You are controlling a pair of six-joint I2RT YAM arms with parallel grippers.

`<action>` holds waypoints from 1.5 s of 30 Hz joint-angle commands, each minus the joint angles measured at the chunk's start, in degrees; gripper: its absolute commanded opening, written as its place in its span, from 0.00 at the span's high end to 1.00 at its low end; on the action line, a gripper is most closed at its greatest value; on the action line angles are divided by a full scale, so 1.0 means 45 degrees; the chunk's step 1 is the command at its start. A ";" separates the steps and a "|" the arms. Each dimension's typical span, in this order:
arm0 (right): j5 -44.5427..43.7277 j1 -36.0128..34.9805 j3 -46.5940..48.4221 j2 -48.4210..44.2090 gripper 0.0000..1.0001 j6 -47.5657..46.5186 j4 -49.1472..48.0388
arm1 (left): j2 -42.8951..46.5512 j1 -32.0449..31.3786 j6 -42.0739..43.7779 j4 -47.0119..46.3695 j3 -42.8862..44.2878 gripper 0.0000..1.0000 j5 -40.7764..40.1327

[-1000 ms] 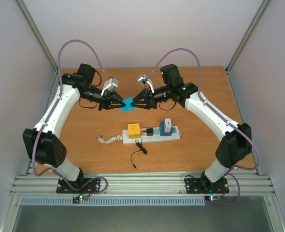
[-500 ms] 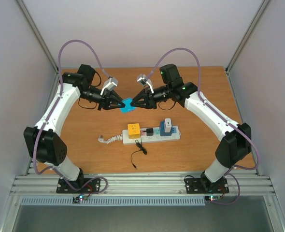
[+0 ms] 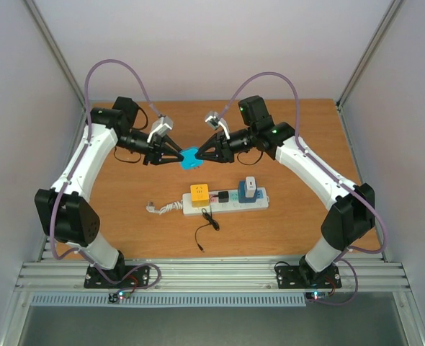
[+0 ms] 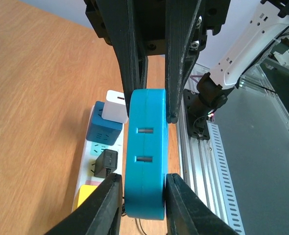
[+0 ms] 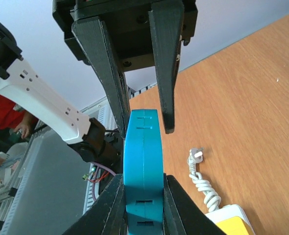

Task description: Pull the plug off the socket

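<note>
A blue plug block (image 3: 190,158) with slot pairs on its edge hangs in the air above the back middle of the table. My right gripper (image 3: 201,154) is shut on it, both fingers pressed on its flat sides in the right wrist view (image 5: 143,205). My left gripper (image 3: 177,155) is open around the block's other end (image 4: 144,161), with a small gap at the fingers (image 4: 103,208). The white power strip (image 3: 227,201) lies on the table below, out of both grippers' reach. It carries a yellow plug (image 3: 199,192), a black plug (image 3: 223,196) and a blue adapter with a white charger (image 3: 250,189).
The strip's coiled white cord (image 3: 162,208) lies at its left end. A thin black cable (image 3: 208,225) trails from the black plug toward the near edge. An aluminium rail (image 3: 212,277) runs along the front, and grey walls stand on both sides.
My left gripper has drawn back slightly to the left and loosened off the blue block. The right gripper and the block have stayed nearly still.
</note>
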State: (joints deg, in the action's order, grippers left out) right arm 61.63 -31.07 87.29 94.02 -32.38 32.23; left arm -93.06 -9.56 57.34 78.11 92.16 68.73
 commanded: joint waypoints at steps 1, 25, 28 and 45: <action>0.0283 0.0033 0.0096 -0.0180 0.86 0.0348 -0.0229 | -0.0151 0.0094 0.0576 0.0339 0.0260 0.77 0.0131; 0.1593 0.1874 -0.0912 0.0032 0.01 0.8816 -0.4965 | 0.2564 0.1168 -1.4470 -1.5921 -0.3608 0.99 -0.0748; 0.2106 0.1865 -0.1028 0.0197 0.01 1.0112 -0.5938 | 0.2636 0.1149 -1.5822 -1.8000 -0.4185 0.99 -0.0859; 0.2457 0.1885 -0.1087 0.0815 0.01 1.3923 -1.0076 | 0.3057 -0.0189 -1.7968 -1.9982 -0.5491 0.99 -0.1364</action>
State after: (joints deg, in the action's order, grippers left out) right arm 71.18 -22.81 81.25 96.77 26.17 -8.43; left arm -81.10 -9.43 -22.24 -7.25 68.51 63.26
